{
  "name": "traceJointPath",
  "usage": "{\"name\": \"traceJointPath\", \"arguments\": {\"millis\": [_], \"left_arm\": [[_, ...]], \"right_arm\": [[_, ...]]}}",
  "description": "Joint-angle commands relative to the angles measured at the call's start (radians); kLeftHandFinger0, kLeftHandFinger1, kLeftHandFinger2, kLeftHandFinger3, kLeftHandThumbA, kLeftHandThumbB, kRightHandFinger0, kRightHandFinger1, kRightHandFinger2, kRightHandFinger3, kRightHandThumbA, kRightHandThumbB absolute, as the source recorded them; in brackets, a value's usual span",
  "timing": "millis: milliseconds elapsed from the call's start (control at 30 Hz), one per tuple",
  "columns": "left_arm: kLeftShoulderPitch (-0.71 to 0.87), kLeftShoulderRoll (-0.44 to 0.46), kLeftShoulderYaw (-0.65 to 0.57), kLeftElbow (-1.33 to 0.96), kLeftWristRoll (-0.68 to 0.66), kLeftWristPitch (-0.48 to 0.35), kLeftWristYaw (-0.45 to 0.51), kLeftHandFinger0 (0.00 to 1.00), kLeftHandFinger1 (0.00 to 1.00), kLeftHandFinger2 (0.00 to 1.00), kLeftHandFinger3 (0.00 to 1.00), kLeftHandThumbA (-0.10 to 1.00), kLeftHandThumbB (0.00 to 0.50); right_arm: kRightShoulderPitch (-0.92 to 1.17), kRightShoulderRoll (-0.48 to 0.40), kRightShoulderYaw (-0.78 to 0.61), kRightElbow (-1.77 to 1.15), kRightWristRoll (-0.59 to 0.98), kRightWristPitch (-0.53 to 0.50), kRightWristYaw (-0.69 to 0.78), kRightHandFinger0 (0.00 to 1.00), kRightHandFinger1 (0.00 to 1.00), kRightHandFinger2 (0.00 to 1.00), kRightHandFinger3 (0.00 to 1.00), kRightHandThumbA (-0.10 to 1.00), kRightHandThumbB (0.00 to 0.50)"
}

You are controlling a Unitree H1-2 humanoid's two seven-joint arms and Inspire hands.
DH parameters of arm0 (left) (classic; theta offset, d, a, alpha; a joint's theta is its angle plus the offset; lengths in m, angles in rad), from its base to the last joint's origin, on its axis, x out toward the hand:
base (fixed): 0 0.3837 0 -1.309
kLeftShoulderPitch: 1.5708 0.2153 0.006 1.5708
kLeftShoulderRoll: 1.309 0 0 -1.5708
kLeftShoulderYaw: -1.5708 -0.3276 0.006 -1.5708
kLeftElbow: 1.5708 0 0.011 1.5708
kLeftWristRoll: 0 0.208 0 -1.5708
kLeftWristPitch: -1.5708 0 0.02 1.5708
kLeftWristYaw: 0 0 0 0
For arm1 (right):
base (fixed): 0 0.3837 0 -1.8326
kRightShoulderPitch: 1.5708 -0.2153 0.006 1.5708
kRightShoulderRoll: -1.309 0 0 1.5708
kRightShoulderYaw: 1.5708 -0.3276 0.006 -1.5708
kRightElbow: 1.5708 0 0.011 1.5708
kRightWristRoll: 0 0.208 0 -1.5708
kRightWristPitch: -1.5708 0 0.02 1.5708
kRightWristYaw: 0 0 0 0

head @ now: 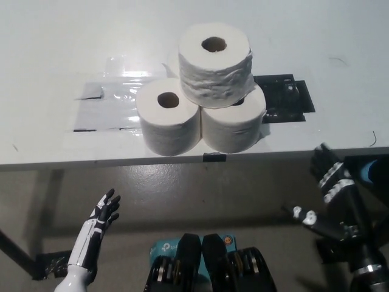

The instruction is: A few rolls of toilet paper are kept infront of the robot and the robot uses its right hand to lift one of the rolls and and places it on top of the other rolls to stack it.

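The top roll [214,65] sits upright on two rolls [200,121] — stack done; right hand [331,191] low, right, fingers apart and empty, left hand [100,216] likewise idle.

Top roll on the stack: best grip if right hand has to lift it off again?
Grip the top roll across its curved side wall, coming from above and the right. It stands core-up on the lower rolls, sides clear. The right hand is open, in front of the table edge.

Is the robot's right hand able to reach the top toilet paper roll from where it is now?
Probably yes. The right hand hangs open in front of the table edge, off to the side, and nothing stands between it and the top roll; it must reach over the edge first.
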Motion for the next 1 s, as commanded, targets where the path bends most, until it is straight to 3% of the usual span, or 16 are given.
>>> {"name": "traceJointPath", "arguments": {"millis": [0, 67, 100, 133, 333, 433, 567, 833, 967], "left_arm": [[-0.012, 0.019, -0.004, -0.025, -0.013, -0.04, -0.017, 1.0, 1.0, 1.0, 1.0, 1.0, 0.152], [-0.011, 0.023, -0.004, -0.027, -0.012, -0.042, -0.019, 1.0, 1.0, 1.0, 1.0, 1.0, 0.146], [-0.01, 0.025, -0.004, -0.029, -0.013, -0.042, -0.02, 1.0, 1.0, 1.0, 1.0, 1.0, 0.144], [-0.01, 0.026, -0.004, -0.031, -0.012, -0.039, -0.02, 1.0, 1.0, 1.0, 1.0, 1.0, 0.144], [0.015, 0.026, -0.004, -0.03, -0.018, -0.06, -0.017, 1.0, 1.0, 1.0, 1.0, 1.0, 0.154], [0.034, 0.029, 0.0, -0.047, -0.02, -0.058, -0.016, 1.0, 1.0, 1.0, 1.0, 1.0, 0.136], [0.056, 0.027, 0.004, -0.055, -0.018, -0.058, -0.009, 1.0, 1.0, 1.0, 1.0, 1.0, 0.136], [0.066, 0.025, 0.012, -0.068, -0.019, -0.047, -0.003, 1.0, 1.0, 1.0, 1.0, 1.0, 0.112], [0.063, 0.027, 0.012, -0.064, -0.016, -0.051, -0.002, 1.0, 1.0, 1.0, 1.0, 1.0, 0.102]], "right_arm": [[-0.033, -0.05, 0.067, 0.105, -0.09, -0.168, -0.04, 1.0, 1.0, 1.0, 1.0, 1.0, 0.069], [-0.022, -0.074, 0.104, 0.125, -0.12, -0.171, -0.051, 1.0, 1.0, 1.0, 1.0, 1.0, 0.136], [-0.018, -0.08, 0.114, 0.128, -0.121, -0.177, -0.058, 1.0, 1.0, 1.0, 1.0, 1.0, 0.139], [-0.012, -0.092, 0.124, 0.145, -0.121, -0.202, -0.058, 1.0, 1.0, 1.0, 1.0, 1.0, 0.12], [0.016, -0.126, 0.164, 0.2, -0.137, -0.206, -0.078, 1.0, 1.0, 1.0, 1.0, 1.0, 0.115], [0.023, -0.134, 0.183, 0.222, -0.139, -0.215, -0.085, 1.0, 1.0, 1.0, 1.0, 1.0, 0.1], [0.036, -0.137, 0.195, 0.244, -0.143, -0.24, -0.096, 1.0, 1.0, 1.0, 1.0, 1.0, 0.062], [0.035, -0.138, 0.209, 0.248, -0.135, -0.235, -0.1, 1.0, 1.0, 1.0, 1.0, 1.0, 0.125], [0.035, -0.138, 0.214, 0.242, -0.138, -0.236, -0.109, 1.0, 1.0, 1.0, 1.0, 1.0, 0.107]]}}
